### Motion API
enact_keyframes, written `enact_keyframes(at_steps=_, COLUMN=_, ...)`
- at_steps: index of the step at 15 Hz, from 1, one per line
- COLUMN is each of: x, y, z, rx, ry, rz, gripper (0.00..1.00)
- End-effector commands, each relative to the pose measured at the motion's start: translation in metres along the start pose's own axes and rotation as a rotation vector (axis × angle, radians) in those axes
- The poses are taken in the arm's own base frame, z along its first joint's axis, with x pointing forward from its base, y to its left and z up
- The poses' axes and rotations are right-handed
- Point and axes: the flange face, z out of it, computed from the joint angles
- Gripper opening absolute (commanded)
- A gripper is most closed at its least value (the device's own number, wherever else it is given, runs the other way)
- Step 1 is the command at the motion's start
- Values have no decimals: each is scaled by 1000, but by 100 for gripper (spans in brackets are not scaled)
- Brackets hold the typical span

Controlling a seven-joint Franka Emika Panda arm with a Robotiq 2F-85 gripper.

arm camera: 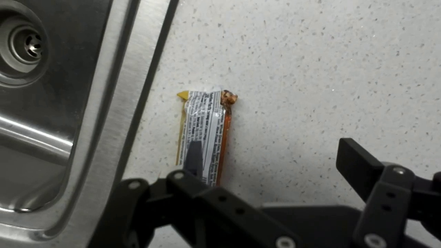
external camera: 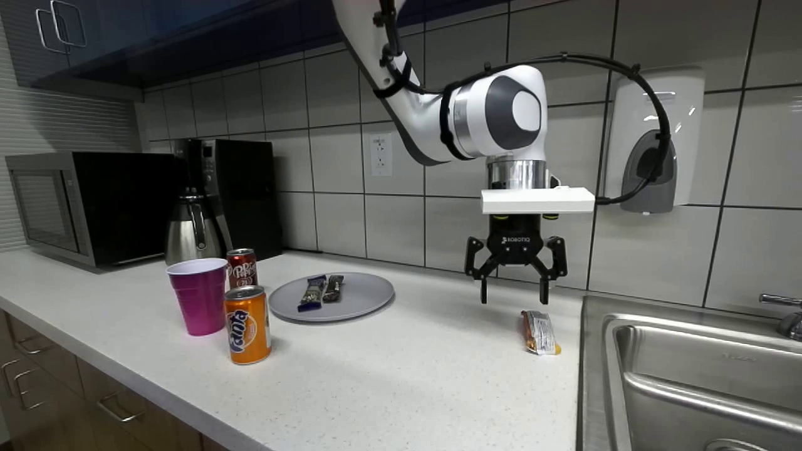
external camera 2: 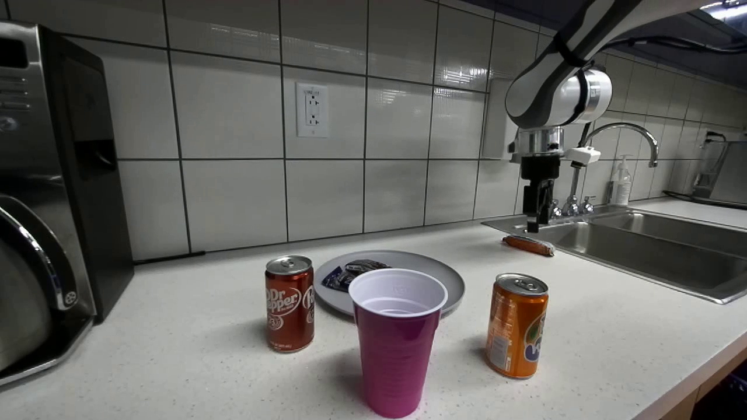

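- Gripper [external camera: 514, 299]: jaws spread wide, nothing held; fingers point down above the speckled countertop [external camera: 407, 382]. No contact with any object observed.
- Nearest item: wrapped snack bar [external camera: 540, 332], lying flat on the countertop just beside the stainless steel sink [arm camera: 136, 69], not touching its rim. White printed panel faces up; orange and yellow show along the wrapper's edges.
- Alignment: in the wrist view, one finger [arm camera: 194, 156] overlaps the snack bar; its counterpart stands off to the side, over the countertop. Bar is not centred in the gap.
- Step in hand, as judged: positioning ahead of a grasp; no grip in place.
- Next move, as judged: calls for a sideways correction toward the sink until the fingers straddle the bar's long sides, then a straight descent before closing. Remaining height cannot be read exactly.
- Elsewhere: grey plate [external camera: 360, 297] bearing two wrapped bars [external camera: 312, 293]; Fanta can [external camera: 248, 326], Dr Pepper can [external camera: 242, 269] and magenta cup [external camera: 199, 297] stand upright near it, well apart from the gripper.
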Motion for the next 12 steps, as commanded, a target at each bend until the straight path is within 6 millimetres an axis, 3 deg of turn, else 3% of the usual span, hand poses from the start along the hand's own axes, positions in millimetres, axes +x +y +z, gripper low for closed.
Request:
enact_keyframes(at_steps=1, x=14, y=17, z=10, rx=-22, ry=21, rz=60, gripper=100)
enact_keyframes(at_steps=12, x=40, y=41, z=32, rx=-43, ry=42, rz=142, gripper=100)
